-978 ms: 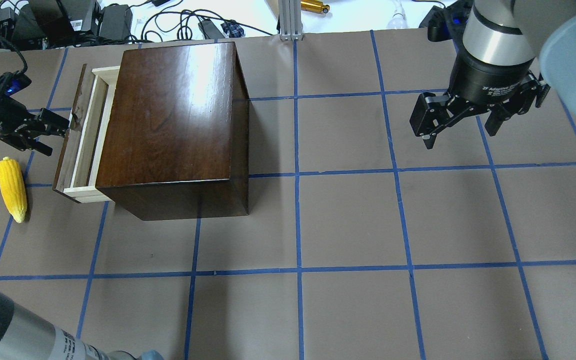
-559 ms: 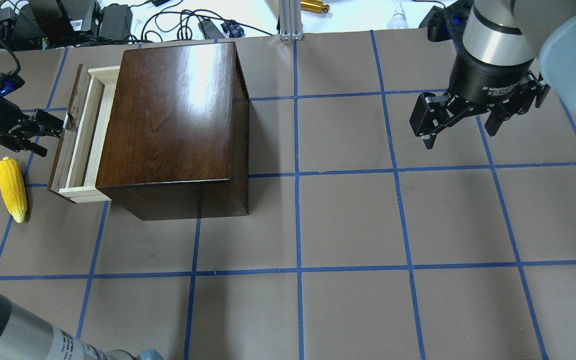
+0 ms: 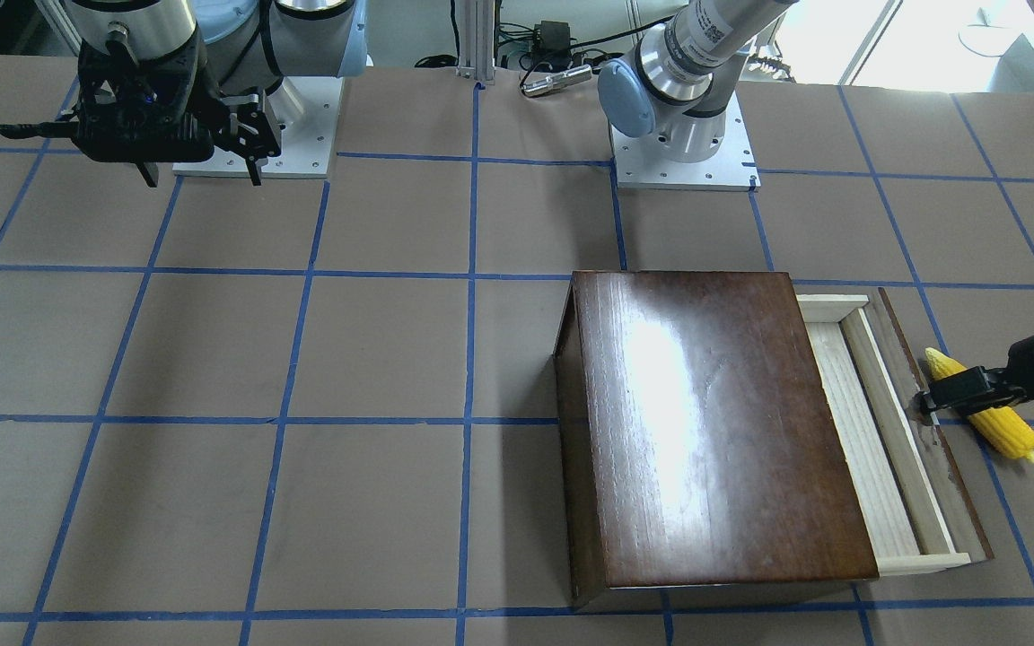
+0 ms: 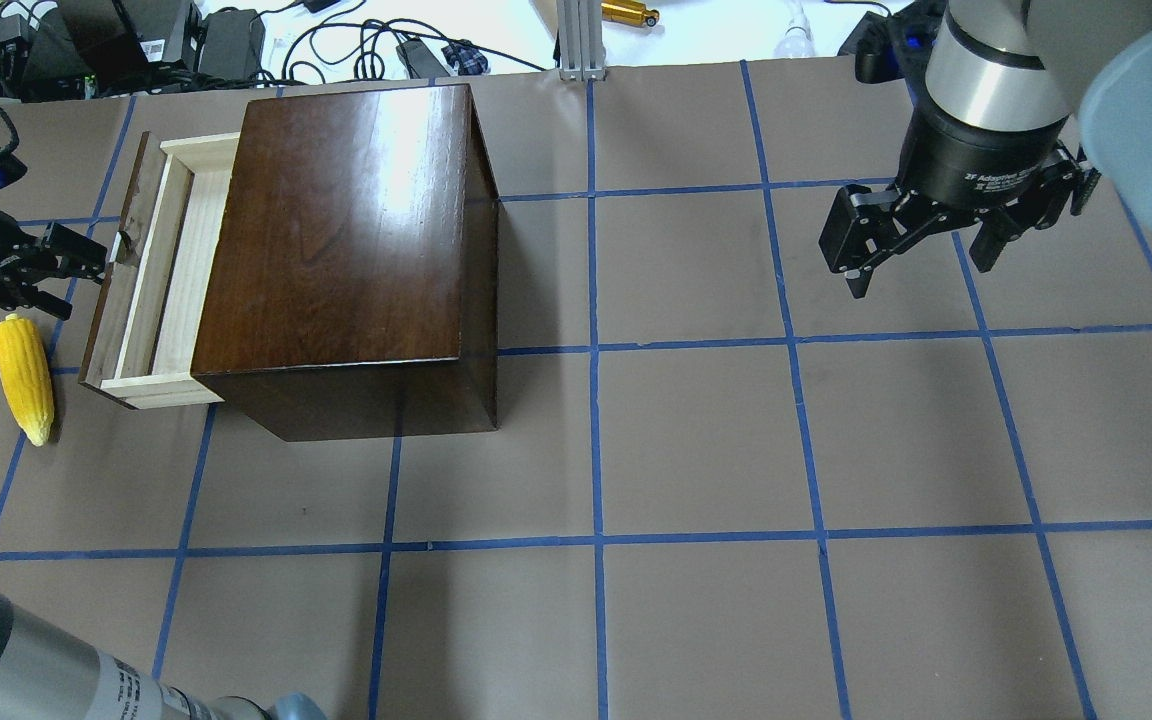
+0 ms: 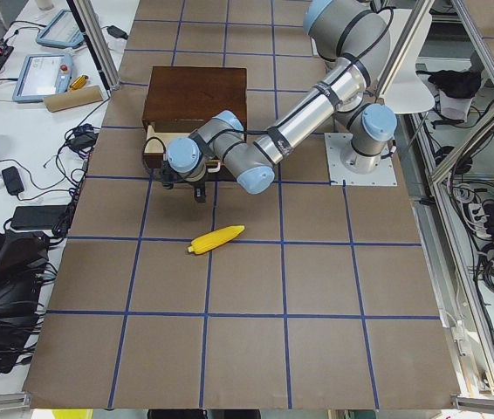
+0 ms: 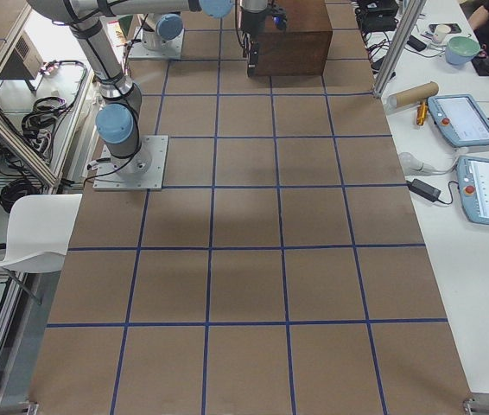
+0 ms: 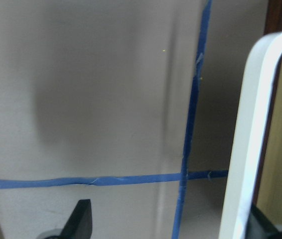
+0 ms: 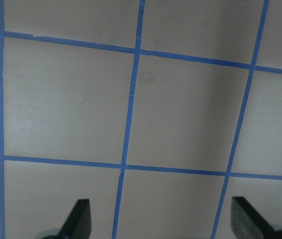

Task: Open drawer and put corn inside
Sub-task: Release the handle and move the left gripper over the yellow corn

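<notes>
Fig. Drawer-opening phase, L arm working. The drawer (image 4: 136,300) is sliding further out of the dark box (image 4: 346,230) than it was a sec. earlier: more pale tray floor is showing, and the front panel is now standing closer to the corn (image 4: 23,378). The left gripper (image 4: 84,283) is travelling outward w/ the panel. Its jaws are standing spread, not clamped. One finger appears to be hooking the handle (image 7: 245,139) rather than pinching it. The right gripper (image 4: 919,275) is hanging unclenched and empty over the far side of the table (image 4: 696,430), taking no part.

Meaning for the task: opening is well under way, and the gap is probably approaching enough for the cob. The corn is lying untouched on the table, just outside the drawer front, so pick and place are not yet begun.

View cf.: overhead is showing the corn fully, apart from both panel and gripper. The front-facing view is hiding its middle behind the L fingers, but is giving the clearest look at how much tray is exposed. The L wrist cam alone is showing the white handle arch close up against one fingertip. The ext. right view is hiding the drawer behind the box.
</notes>
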### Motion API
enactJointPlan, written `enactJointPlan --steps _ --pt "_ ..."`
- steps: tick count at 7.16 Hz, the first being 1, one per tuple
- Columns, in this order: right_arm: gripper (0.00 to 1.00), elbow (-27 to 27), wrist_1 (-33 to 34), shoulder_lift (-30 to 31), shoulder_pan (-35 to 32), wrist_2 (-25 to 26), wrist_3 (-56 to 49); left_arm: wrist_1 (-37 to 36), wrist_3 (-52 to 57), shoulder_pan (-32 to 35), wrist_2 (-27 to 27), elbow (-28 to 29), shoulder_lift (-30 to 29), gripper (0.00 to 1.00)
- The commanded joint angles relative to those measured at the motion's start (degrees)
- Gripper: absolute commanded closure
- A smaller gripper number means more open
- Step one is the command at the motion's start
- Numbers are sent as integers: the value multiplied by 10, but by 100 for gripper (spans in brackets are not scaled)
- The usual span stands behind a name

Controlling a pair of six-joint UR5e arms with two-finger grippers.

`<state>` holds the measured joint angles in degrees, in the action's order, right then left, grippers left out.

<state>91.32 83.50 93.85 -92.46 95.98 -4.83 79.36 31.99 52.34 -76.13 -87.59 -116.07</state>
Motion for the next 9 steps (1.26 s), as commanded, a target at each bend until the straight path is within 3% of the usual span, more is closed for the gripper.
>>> enactJointPlan --steps 1,3,5,7,9 --pt "0 0 0 0 0 0 0 -1 -1 -1 -1 1 3 0" --pt "0 0 0 0 0 0 0 0 -2 0 -2 2 34 0" --pt "0 0 0 0 0 0 0 -2 14 -2 -75 2 63 0" --pt "0 0 0 -1 0 0 0 -17 16 -35 -92 2 60 0" --pt "0 0 0 0 0 0 0 -87 15 -41 -144 0 41 0"
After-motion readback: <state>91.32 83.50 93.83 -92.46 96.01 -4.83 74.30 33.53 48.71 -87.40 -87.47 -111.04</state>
